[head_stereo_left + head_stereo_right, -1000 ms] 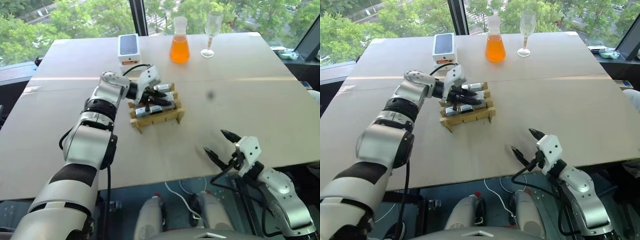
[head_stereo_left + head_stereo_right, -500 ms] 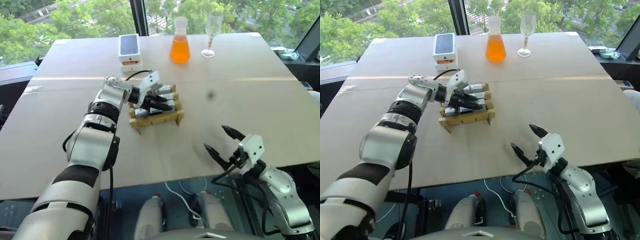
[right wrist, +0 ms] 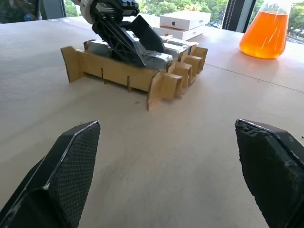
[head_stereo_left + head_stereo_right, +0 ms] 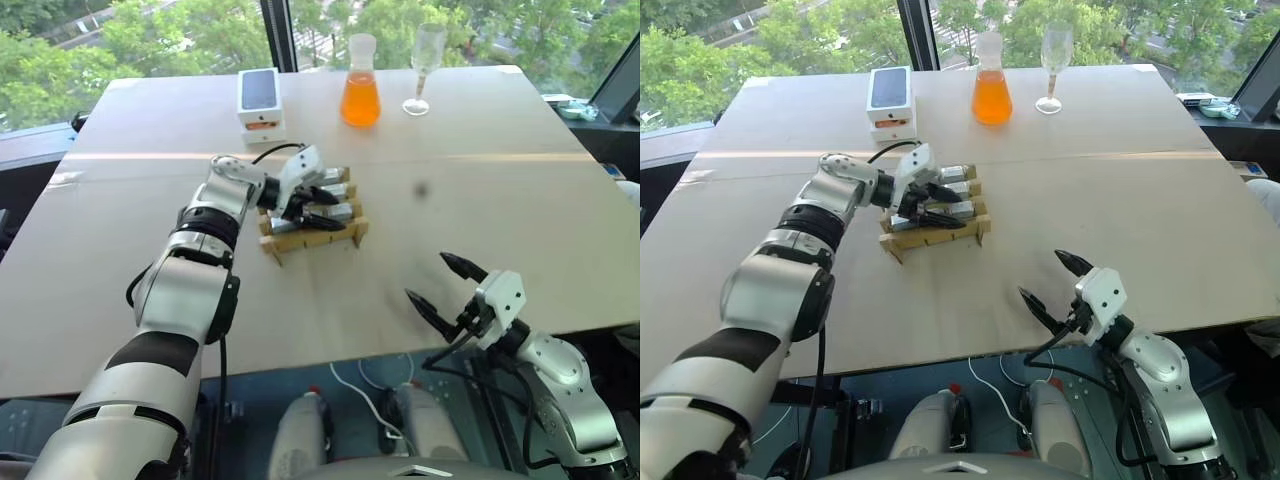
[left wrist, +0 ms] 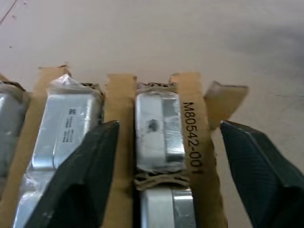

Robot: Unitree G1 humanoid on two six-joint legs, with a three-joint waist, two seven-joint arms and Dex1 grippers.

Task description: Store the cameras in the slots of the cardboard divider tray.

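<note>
My right gripper (image 4: 450, 285) is idling at the near edge of the table (image 4: 480, 200), fingers spread wide and grasping nothing, its tips pointing across bare tabletop toward the cardboard divider tray (image 3: 121, 73), which is sitting well apart from it, farther in and off to my left. My left gripper (image 4: 940, 205) is hanging directly over that tray, reaching in from the left side, its two black fingers (image 5: 83, 178) parted and straddling one column of slots, with nothing clamped between them. In the left wrist view a silver-grey block (image 5: 159, 130) is lying seated in the slot between the fingers, its long axis running along the line of the gripper, with a second silver block (image 5: 64, 130) in the neighbouring slot. The tray is looking largely full, though I cannot count the slots from here. Any further tending of the tray belongs to the left arm, I judge, as the nearer one by far. Beyond the tray are standing a white phone box (image 4: 259, 100), an orange flask (image 4: 359, 92) and a wine glass (image 4: 424, 62).
</note>
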